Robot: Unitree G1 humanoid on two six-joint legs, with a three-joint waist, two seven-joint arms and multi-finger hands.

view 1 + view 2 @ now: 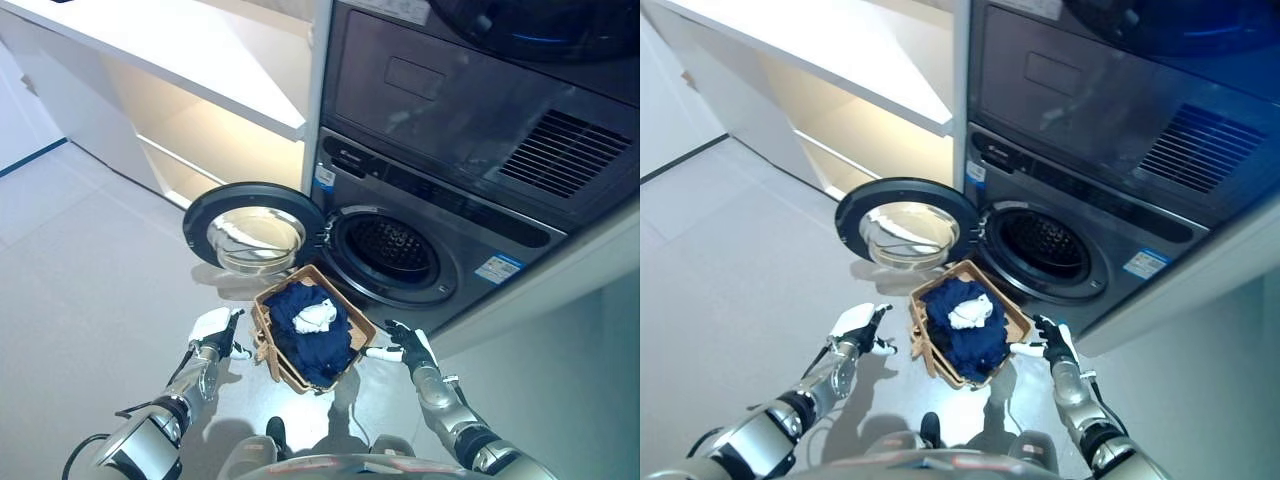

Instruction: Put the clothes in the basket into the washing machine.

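Our left hand (214, 333) hangs just left of the basket (362, 325), fingers loosely spread and holding nothing; a small gap shows between it and the wicker side. Our right hand (407, 348) sits at the basket's right corner, fingers fairly straight and relaxed, one white tip reaching toward the rim; we cannot tell whether it actually touches. Neither hand grips anything.

The basket stands on a pale grey floor (90, 260), right in front of the washer (440, 225). The washer is dark grey, with a second dark machine (480, 90) stacked above it. Its round door (252, 228) is swung fully open to the left, the glass facing up toward us, and the drum (398, 245) is exposed. To the left, a white shelf unit (190, 70) with a warmly lit recess runs along the wall.

The basket is rectangular and sits turned diagonally, one corner pointing toward the drum opening, its long axis running from far left to near right. Inside lie dark blue clothes (320, 345), heaped to the rim, with a small white piece (314, 317) on top.
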